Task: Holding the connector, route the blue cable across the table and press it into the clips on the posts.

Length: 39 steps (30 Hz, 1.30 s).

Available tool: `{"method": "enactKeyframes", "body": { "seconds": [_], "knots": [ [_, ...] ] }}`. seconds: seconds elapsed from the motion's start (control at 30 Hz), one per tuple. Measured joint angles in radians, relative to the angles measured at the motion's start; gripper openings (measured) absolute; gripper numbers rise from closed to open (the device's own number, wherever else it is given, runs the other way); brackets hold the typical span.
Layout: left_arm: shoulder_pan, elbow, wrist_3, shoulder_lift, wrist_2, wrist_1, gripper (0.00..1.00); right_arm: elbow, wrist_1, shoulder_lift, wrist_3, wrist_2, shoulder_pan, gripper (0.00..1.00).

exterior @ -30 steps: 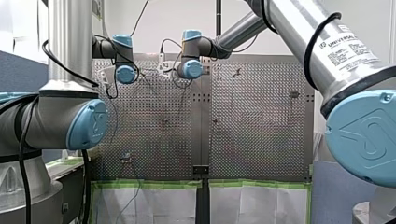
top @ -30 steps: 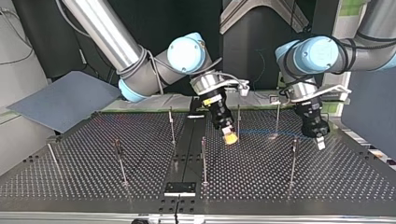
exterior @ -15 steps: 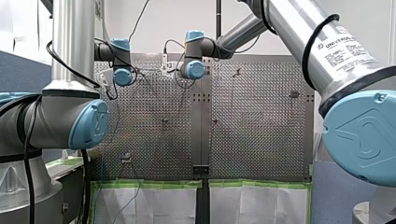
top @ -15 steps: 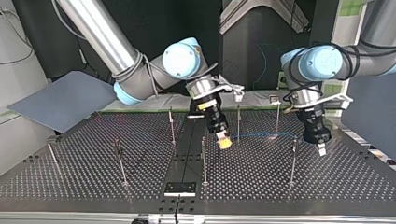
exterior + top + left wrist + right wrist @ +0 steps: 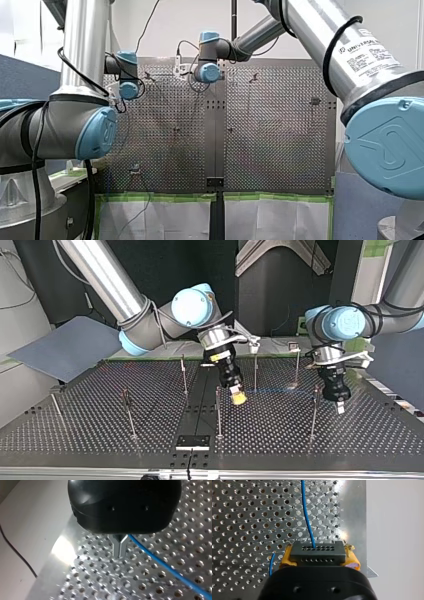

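In the top view, my right gripper hangs tilted over the perforated table near the frame's centre, just right of a thin post. The right wrist view shows its yellow pads clamped on a dark connector with 2 rows of small holes. The blue cable leaves the connector's upper row and runs ahead over the table. In the top view the cable shows as a faint blue line from the pads toward the frame's right, past a rear post and toward a front post. My left gripper hangs just right of that post. In the left wrist view its metal fingers are pressed together, and the cable passes just beside their base. I cannot tell whether they pinch it.
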Motion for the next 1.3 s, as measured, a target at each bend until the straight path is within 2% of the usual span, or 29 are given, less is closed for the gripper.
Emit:
{"method": "enactKeyframes", "body": {
  "seconds": [0.17, 0.37, 0.4, 0.43, 0.5, 0.53, 0.57, 0.6, 0.63, 0.67, 0.87, 1.07, 1.3],
  "knots": [
    [0.015, 0.014, -0.018, -0.028, 0.011, 0.010, 0.00, -0.006, 0.001, 0.000, 0.000, 0.001, 0.000, 0.00],
    [0.027, 0.016, -0.036, -0.031, -0.018, -0.023, 0.00, -0.007, 0.002, 0.002, 0.000, 0.006, 0.000, 0.00],
    [0.028, 0.016, -0.045, -0.031, -0.024, -0.033, 0.11, -0.007, 0.003, 0.002, 0.000, 0.007, 0.000, 0.00],
    [0.029, 0.015, -0.053, -0.030, -0.027, -0.041, 0.11, -0.007, 0.004, 0.002, 0.000, 0.008, 0.000, 0.00],
    [0.029, 0.015, -0.072, -0.029, -0.030, -0.060, 0.40, -0.007, 0.006, 0.002, 0.000, 0.009, 0.000, 0.00],
    [0.028, 0.016, -0.081, -0.028, -0.031, -0.069, 0.40, -0.007, 0.007, 0.002, -0.001, 0.009, 0.000, 0.00],
    [0.028, 0.015, -0.090, -0.027, -0.031, -0.078, 0.69, -0.007, 0.008, 0.002, -0.001, 0.010, 0.000, 0.00],
    [0.027, 0.016, -0.101, -0.024, -0.031, -0.089, 0.87, -0.007, 0.009, 0.002, -0.001, 0.010, 0.001, 0.00],
    [0.025, 0.015, -0.109, -0.020, -0.031, -0.098, 0.87, -0.007, 0.010, 0.002, -0.001, 0.010, 0.001, 0.00],
    [0.024, 0.016, -0.117, -0.014, -0.032, -0.106, 1.00, -0.007, 0.011, 0.002, -0.001, 0.011, 0.001, 0.00],
    [0.020, 0.016, -0.142, 0.039, -0.032, -0.173, 1.00, -0.007, 0.023, 0.003, 0.000, 0.024, 0.004, 0.00],
    [0.014, 0.012, -0.141, 0.060, -0.023, -0.237, 1.00, -0.006, 0.029, 0.005, 0.000, 0.029, 0.008, 0.00],
    [0.005, -0.027, -0.159, 0.119, 0.038, -0.309, 1.00, -0.007, 0.035, 0.006, 0.000, 0.029, 0.010, 0.00]
  ]
}}
